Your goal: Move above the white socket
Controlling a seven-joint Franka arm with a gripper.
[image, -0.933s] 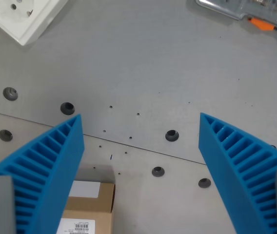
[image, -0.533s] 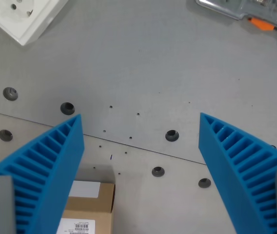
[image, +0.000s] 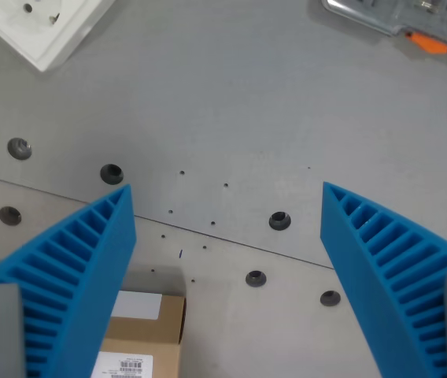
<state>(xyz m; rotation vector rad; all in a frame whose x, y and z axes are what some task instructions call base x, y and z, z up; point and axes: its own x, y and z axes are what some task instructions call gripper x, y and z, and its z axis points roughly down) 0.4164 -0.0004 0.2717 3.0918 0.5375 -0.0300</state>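
Nearest the camera, the hand (image: 225, 283) spread wide and holding nothing, one ribbed blue finger (image: 66, 276) on the wrist view's left, a second on the right. Under the left finger, one cardboard box (image: 146, 339) with a white barcode label, partly covered. Beyond the box, the grey tabletop (image: 247, 102) with six dark round holes in view, plus a scatter of small pinholes and one seam running slantwise between the holes. Farthest from the box, up and to the wrist view's left, one white socket (image: 46, 24), cut off by the frame edge, only a corner and two openings visible. Far across from the box toward the upper right, one clear plastic case (image: 400, 17) with an orange part inside, also cropped. Risks, as judgement: drifting sideways without enough height and clipping the box with the left finger; halting too soon, short of the socket, since most of the socket lies out of frame; overshooting past the socket for the same reason; descending early and striking the socket's raised edge.
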